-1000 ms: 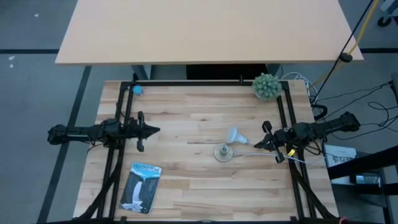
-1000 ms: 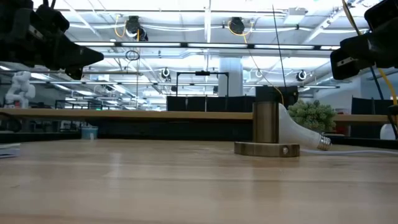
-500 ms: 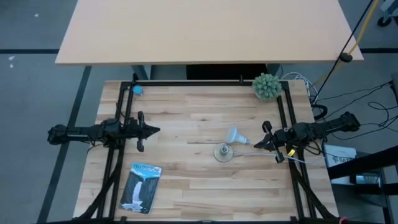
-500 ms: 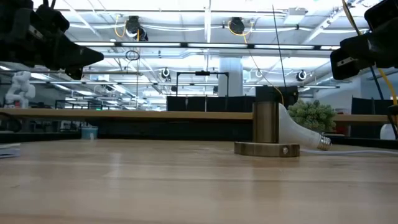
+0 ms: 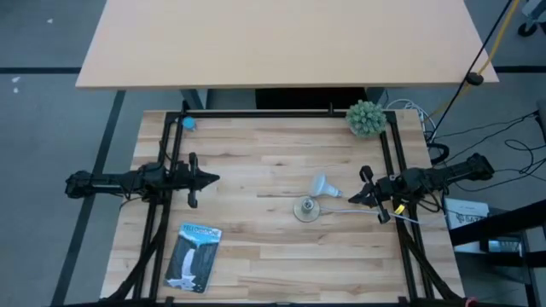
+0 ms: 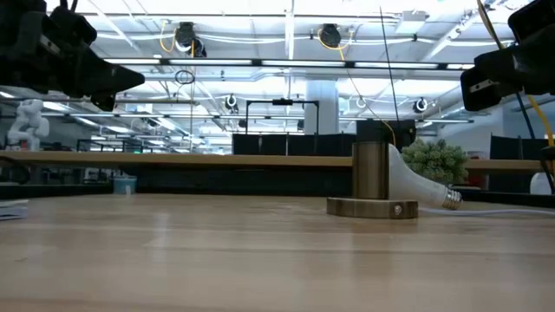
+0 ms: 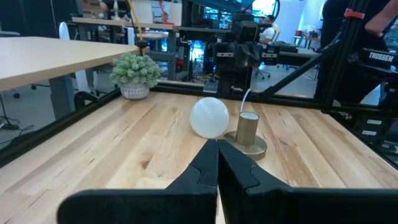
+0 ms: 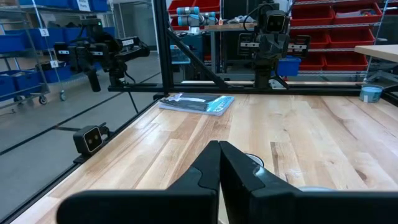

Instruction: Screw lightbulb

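The white lightbulb [image 5: 322, 184] lies on its side on the table, its globe toward the far left and its neck pointing toward the right arm; it also shows in the left wrist view [image 7: 209, 117] and the low view [image 6: 421, 185]. The brass socket base [image 5: 307, 208] stands upright just near of it, with a white cord [image 5: 358, 211] running right. My left gripper [image 5: 213, 179] hovers shut above the table's left half. My right gripper [image 5: 351, 198] hovers shut just right of the bulb and socket. Both are empty.
A small green potted plant [image 5: 365, 118] stands at the far right corner. A blue and white package [image 5: 193, 256] lies at the near left. A blue tape roll [image 5: 188, 123] sits at the far left corner. Black frame rails [image 5: 256, 112] border the table.
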